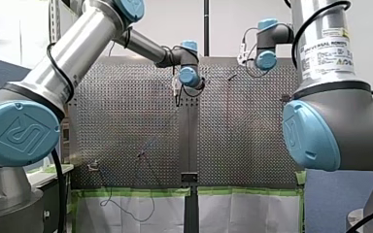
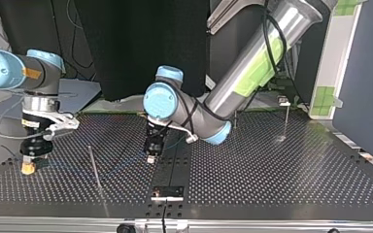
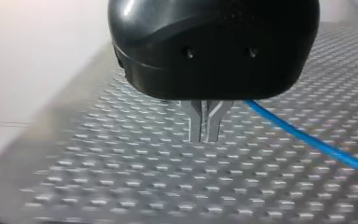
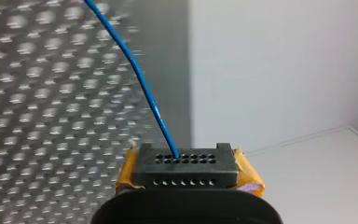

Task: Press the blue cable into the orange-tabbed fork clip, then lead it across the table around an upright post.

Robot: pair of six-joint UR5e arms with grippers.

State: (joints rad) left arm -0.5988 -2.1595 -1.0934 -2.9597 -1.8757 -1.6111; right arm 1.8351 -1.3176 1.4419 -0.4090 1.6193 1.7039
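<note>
Status: my right gripper [image 4: 186, 161] is clamped on the blue cable [image 4: 142, 79]. In the right wrist view the cable leaves the middle of the black, hole-patterned finger block. That block has yellow pads [image 4: 128, 172] on both sides. From there the cable runs away over the perforated table [image 4: 37, 93]. In the top view this gripper stands at the left, near the table's edge and high over the surface.

My left gripper [image 3: 205, 135] has its two metal fingers [image 3: 196, 123] pressed together, with nothing visible between them. The cable passes just beside these fingers. It comes out from behind the black gripper body and runs low over the table. In the top view this gripper points down near the table's middle, above the dark centre strip [image 2: 175, 160].

A thin upright post [image 2: 94, 167] stands between the two grippers in the top view, apart from each. A second post [image 2: 286, 121] stands toward the right of that view. Whether the cable touches either post cannot be told.
</note>
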